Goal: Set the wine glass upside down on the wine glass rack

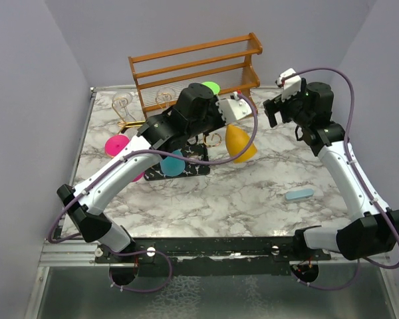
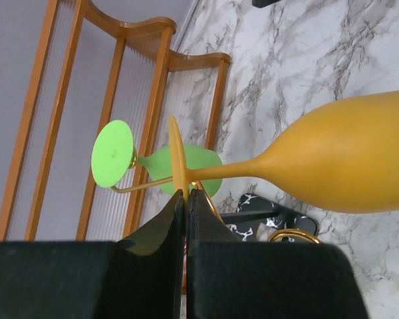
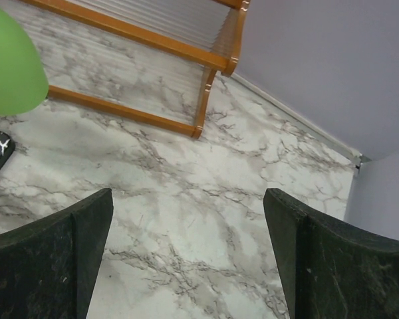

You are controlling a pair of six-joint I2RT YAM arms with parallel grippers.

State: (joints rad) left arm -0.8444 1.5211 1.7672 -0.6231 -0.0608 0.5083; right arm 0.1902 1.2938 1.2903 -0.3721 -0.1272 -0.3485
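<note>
My left gripper is shut on the thin foot of an orange wine glass. Its stem runs to the bowl, which hangs just right of the wine glass rack. The rack is gold wire on a black veined base. A green glass hangs on it close behind the orange foot; pink and teal glasses hang there too. I cannot tell whether the orange foot touches the wire. My right gripper stands open and empty over bare marble, right of the rack.
An orange-brown wooden shelf stands along the back wall. Two clear glasses sit at the back left. A small light-blue flat piece lies on the marble table at the right. Walls close in on both sides.
</note>
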